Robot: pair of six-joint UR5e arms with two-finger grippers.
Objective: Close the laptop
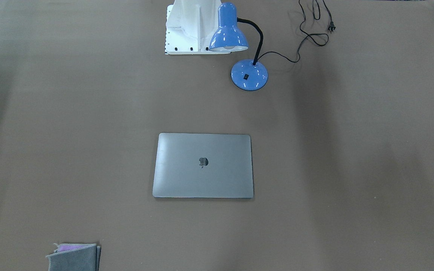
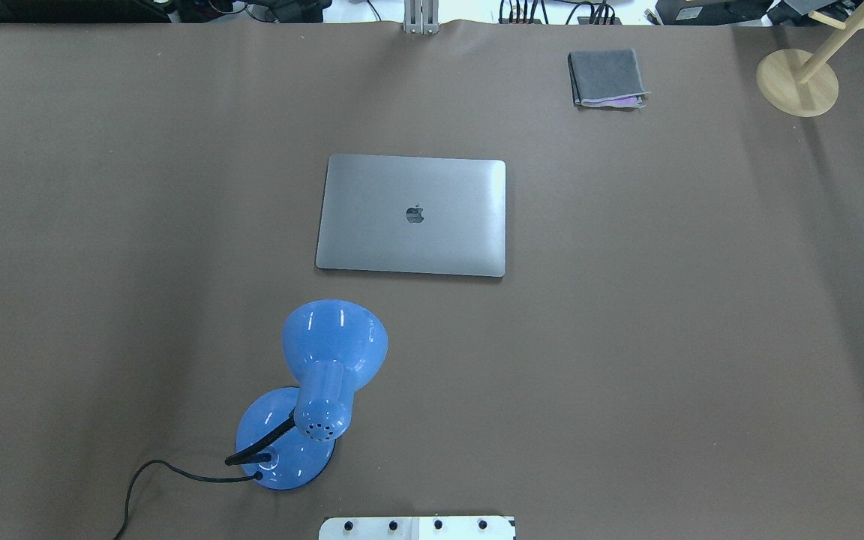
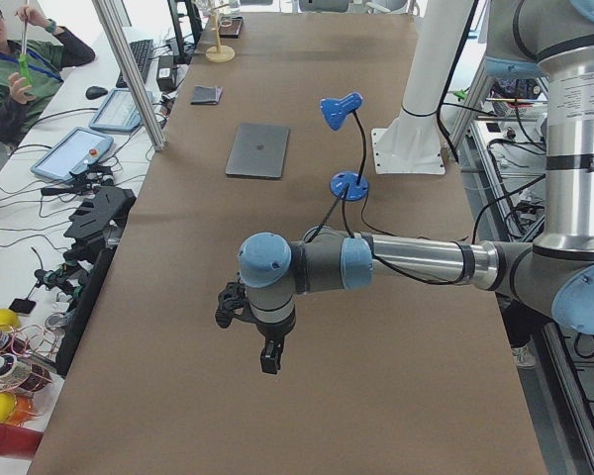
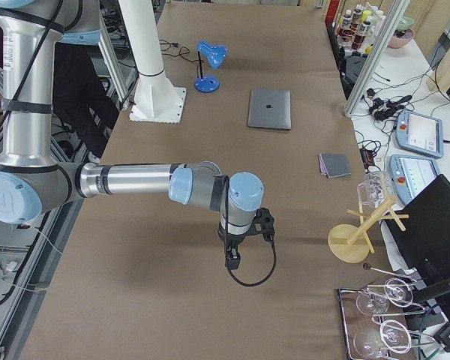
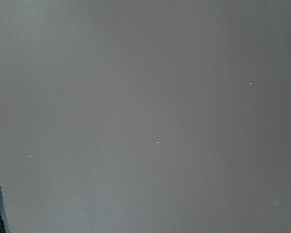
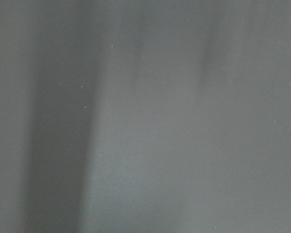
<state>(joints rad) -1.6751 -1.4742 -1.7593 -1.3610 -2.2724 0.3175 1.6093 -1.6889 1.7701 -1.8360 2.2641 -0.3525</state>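
Slim space-grey metal laptop (image 2: 412,216) lies shut on your brown desk (image 2: 664,315); left gripper (image 3: 268,359) and right gripper (image 4: 232,259) hover well apart, state you cannot tell

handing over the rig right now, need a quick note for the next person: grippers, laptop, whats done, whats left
Left gripper: hangs over bare table near the robot's left end, far from the laptop. It shows only in the side view, so open or shut cannot be told.
Right gripper: likewise at the right end, over bare table; state cannot be told.
Laptop: flat at mid-table, lid down, logo up, nothing touching it.
Done: the laptop looks closed.
Left: apparently nothing on the laptop itself.
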